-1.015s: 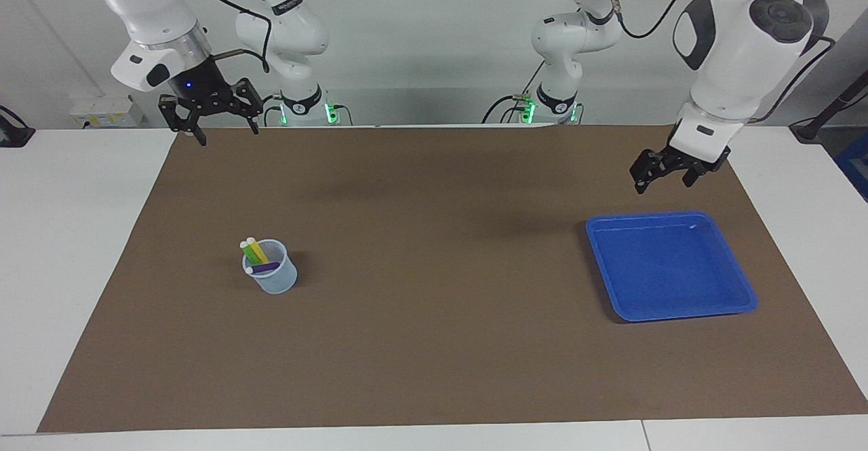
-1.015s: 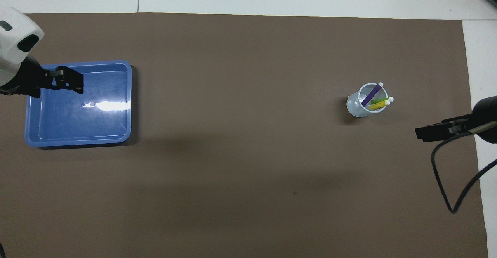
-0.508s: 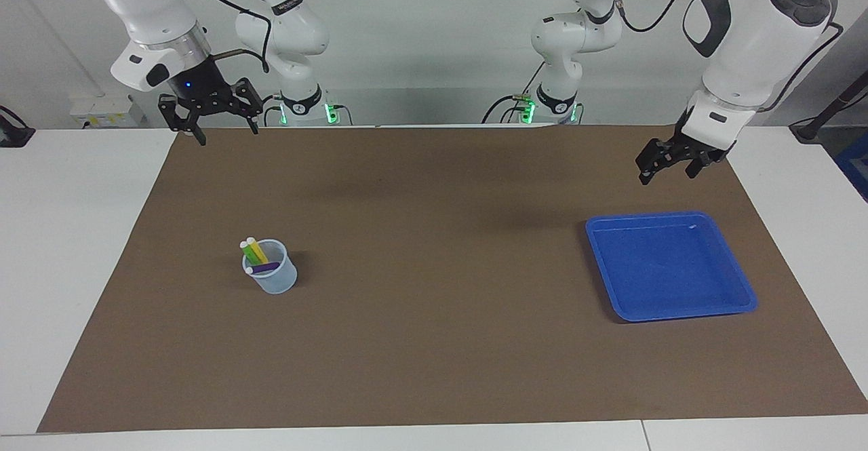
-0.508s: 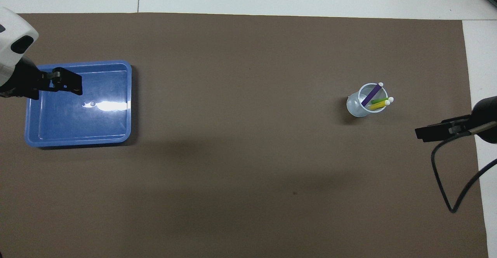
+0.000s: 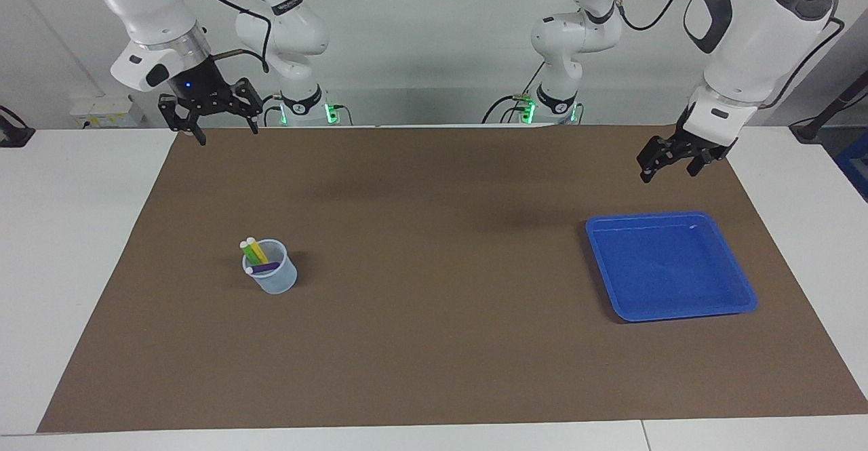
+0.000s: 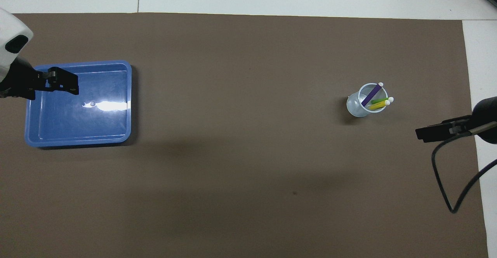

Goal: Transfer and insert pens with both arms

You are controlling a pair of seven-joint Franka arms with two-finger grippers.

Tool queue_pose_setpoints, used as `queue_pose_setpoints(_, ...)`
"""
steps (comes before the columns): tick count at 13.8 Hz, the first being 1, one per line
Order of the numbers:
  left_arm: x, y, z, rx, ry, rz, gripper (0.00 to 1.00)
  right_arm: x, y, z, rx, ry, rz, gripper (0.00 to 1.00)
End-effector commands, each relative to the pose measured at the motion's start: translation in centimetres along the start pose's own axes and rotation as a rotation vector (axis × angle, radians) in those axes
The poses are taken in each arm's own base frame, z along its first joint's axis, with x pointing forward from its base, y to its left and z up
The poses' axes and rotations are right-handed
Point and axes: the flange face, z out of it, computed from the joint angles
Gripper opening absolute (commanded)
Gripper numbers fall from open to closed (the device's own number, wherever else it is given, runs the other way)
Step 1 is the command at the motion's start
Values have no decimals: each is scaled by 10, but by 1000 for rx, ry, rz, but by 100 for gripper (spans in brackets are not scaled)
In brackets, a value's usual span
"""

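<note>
The three pens stand together in a clear cup toward the right arm's end of the brown mat: yellow, green and purple. They also show in the overhead view: purple, green, yellow. My right gripper hangs open and empty in the air over the mat's edge nearest the robots, well apart from the cup; it also shows in the overhead view. My left gripper is open and empty, raised over the blue tray.
The blue tray lies empty at the left arm's end of the mat. A black cable loops from the right arm. White table shows around the mat.
My left gripper has risen a little and drifted toward the left arm's end of the table. The right arm, the cup and the pens have not moved.
</note>
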Motion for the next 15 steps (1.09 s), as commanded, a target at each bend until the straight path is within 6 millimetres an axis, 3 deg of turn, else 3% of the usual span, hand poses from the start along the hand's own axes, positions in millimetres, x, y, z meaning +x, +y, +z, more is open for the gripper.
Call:
queue_pose_setpoints(1, -9, -1, -3, -9, 4, -7, 100, -6, -1, 0, -17, -22, 17, 100)
queue_pose_setpoints(9, -9, -2, -3, -9, 4, -9, 100, -3, -13, 1, -15, -12, -6, 100)
queue_pose_setpoints(11, -9, -2, -3, -9, 4, -9, 100, -3, -30, 4, -11, -29, -42, 100)
queue_pose_setpoints(12, -9, -2, -3, -9, 4, -9, 100, -5, -19, 5, 3, -35, -29, 100)
queue_pose_setpoints(15, -9, -2, -4, -9, 6, -9, 100, -3, -11, 7, 17, -44, -26, 100)
